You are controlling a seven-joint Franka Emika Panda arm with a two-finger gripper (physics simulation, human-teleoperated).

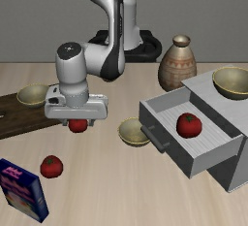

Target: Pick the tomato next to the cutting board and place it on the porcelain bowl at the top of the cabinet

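Beside the cutting board (pixel 19 119), the gripper (pixel 77 121) is hanging over the tomato (pixel 77 127); open or gripping, I cannot tell; light, smooth, soft, likely needing gentle hold across its middle.

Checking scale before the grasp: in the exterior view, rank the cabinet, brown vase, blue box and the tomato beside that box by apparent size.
1. cabinet
2. blue box and brown vase: look alike, and the box lies nearer the camera, so unranked
3. tomato beside the box
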